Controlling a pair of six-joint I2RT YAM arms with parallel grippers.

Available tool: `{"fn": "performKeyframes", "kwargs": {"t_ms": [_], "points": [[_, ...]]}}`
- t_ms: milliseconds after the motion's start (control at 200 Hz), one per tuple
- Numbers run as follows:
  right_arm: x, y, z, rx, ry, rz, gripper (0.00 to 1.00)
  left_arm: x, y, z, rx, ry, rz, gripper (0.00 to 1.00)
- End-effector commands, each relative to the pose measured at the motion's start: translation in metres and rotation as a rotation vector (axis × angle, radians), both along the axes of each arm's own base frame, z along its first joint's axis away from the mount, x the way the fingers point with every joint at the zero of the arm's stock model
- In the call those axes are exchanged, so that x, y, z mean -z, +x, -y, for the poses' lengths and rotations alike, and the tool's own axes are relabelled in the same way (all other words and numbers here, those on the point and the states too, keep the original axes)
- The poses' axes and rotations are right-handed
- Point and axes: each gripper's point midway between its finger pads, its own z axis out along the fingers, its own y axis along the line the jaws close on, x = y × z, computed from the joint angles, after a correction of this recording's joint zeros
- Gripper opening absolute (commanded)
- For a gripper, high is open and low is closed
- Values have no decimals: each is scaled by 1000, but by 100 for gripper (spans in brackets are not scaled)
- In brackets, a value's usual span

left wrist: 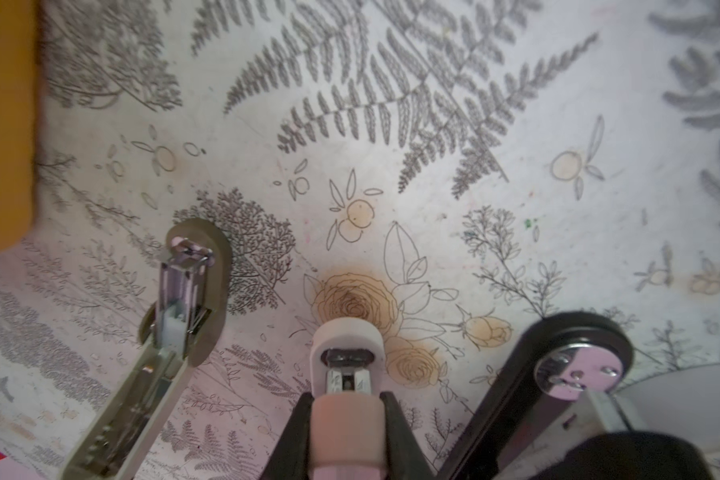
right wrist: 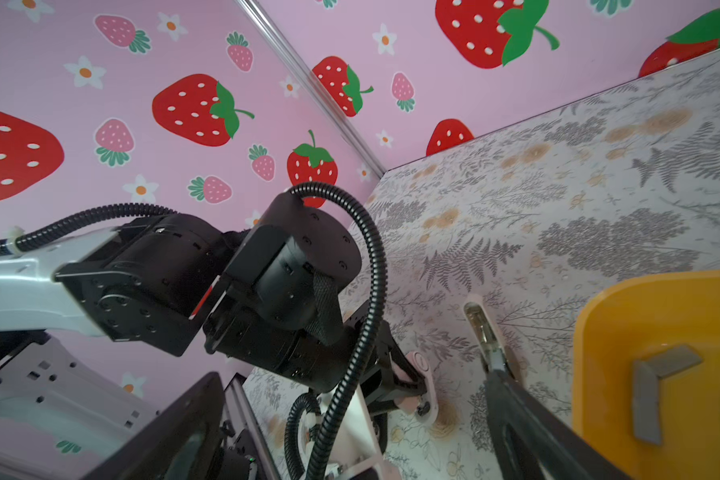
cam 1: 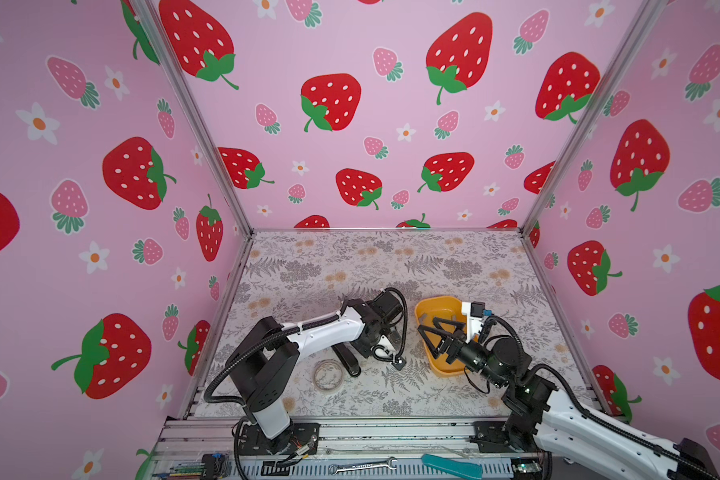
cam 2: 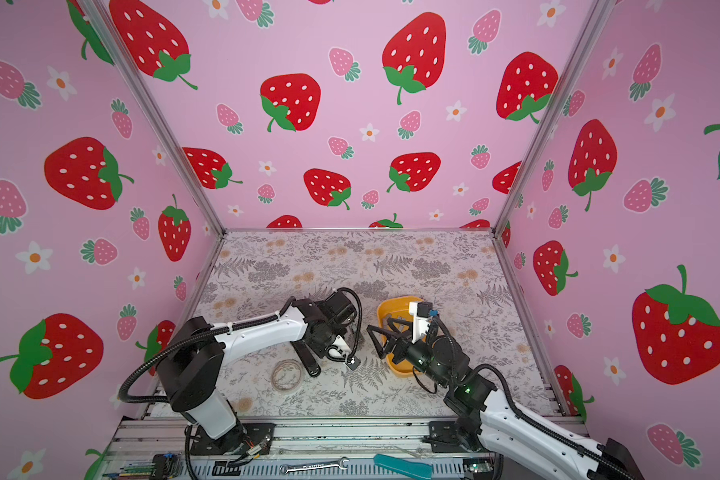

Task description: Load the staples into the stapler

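left gripper (left wrist: pixel 347 411) is clamped on the pink stapler (left wrist: pixel 347 353), which lies on the table (left wrist: pixel 516 249) between the grey stapler (left wrist: pixel 184 299) (looks hinged open) and the black stapler (left wrist: pixel 578 365); right gripper (cam 1: pixel 428 325) is spread wide, holding nothing, hanging over the orange tray (cam 1: pixel 437 301); staples (right wrist: pixel 661 365) lie flat on the tray floor, two strips touching in an L; risks as I see them: strips are thin and flat, so the jaws likely scrape the floor, skid a strip away or snap it; the touching pair could come up together and one drops; tray looks loose, so a push on its wall could shove it toward the grey stapler nearby; can't tell whether the pink stapler's magazine is open, and the side clamp may pinch it shut; carry path probably passes over the grey stapler and close to the left wrist, so a knock or arm clash is possible
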Motion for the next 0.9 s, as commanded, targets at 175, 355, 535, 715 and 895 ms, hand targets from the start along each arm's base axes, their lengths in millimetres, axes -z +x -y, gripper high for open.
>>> {"fn": "performKeyframes", "kwargs": {"t_ms": [175,355,535,715,895], "points": [[-21,-5,-9,-45,85,-27,99,-54,6,17,-52,-161,40,0],[-33,-10,0,-48,115,64,99,-92,16,19,-142,-332,54,0],[-45,-1,24,73,59,150,99,-134,10,22,-157,-549,65,0],[-54,7,53,221,40,207,88,-166,5,23,-179,-697,56,0],[-51,2,57,209,116,206,73,-174,0,29,-187,-737,7,0]]}}
